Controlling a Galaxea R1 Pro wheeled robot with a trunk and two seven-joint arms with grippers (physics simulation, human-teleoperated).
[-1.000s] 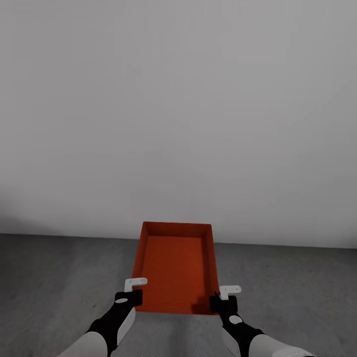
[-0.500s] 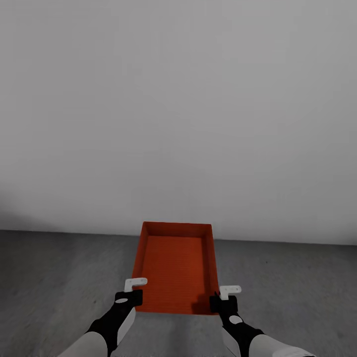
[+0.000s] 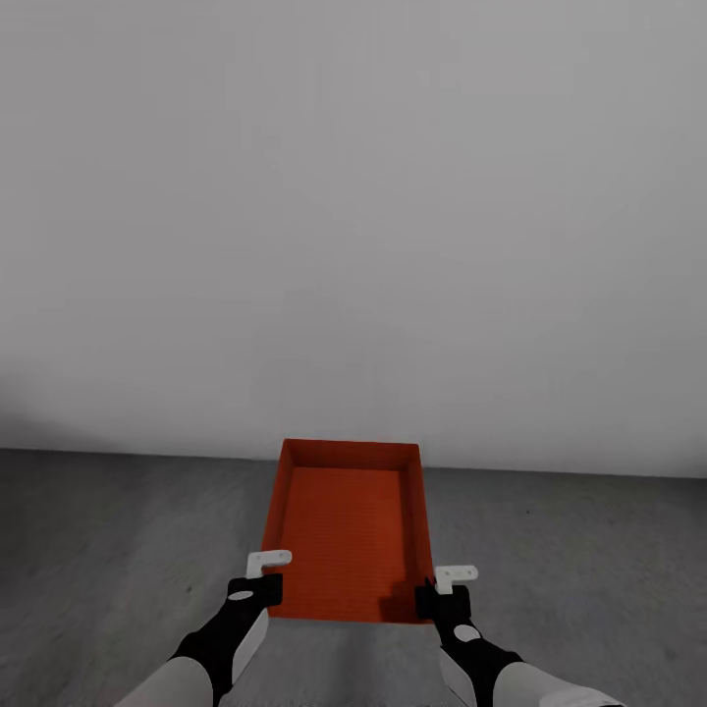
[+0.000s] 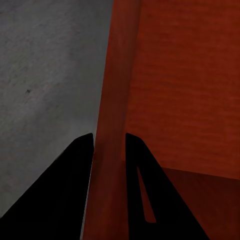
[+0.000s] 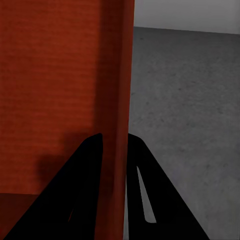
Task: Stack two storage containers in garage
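With the left hand (image 3: 257, 579) and right hand (image 3: 442, 587) each clamped on a side wall, the bin (image 3: 349, 530) is carried over the garage floor (image 3: 118, 550) facing the wall (image 3: 353, 216); the next move is to lower it level.

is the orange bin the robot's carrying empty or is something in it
Empty. The head view looks straight into the storage container and shows only its bare orange-red bottom; the left gripper and right gripper clamp its side walls.

An empty orange-red rectangular open-top storage bin (image 3: 346, 530) is hanging level above the dark grey concrete-like floor (image 3: 108, 550), near the plain white wall (image 3: 353, 216).
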